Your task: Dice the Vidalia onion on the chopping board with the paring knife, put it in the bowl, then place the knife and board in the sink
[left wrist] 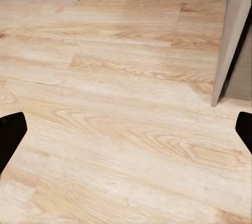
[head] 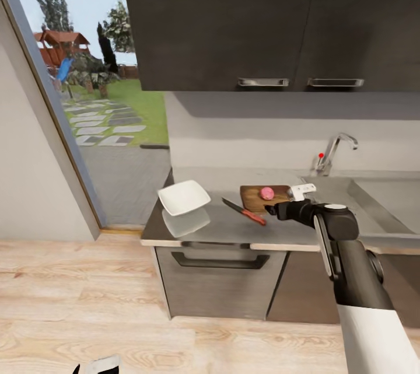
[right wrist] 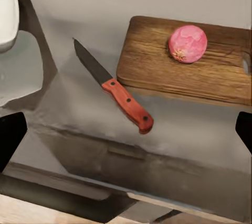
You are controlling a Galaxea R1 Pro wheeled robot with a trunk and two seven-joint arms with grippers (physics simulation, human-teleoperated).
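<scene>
The Vidalia onion (head: 267,192) sat whole on the chopping board (head: 255,198), on the countertop (head: 221,225). At the board's eight o'clock lay the paring knife (head: 244,211); the bowl (head: 184,196) stood further off at nine. The right gripper (head: 274,210) hovered just beside the board, fingers spread, unladen. The sink (head: 385,193) lay at three o'clock. The left gripper (left wrist: 126,135) hung released over wooden floor (left wrist: 121,103).

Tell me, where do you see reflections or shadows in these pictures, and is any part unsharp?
Head view: the glossy countertop mirrors the bowl just in front of it; the window side is bright. Right wrist view: sharp; the knife and board cast soft shadows, and the bowl's reflection shows again. Left wrist view: evenly lit floor, no glare.
</scene>
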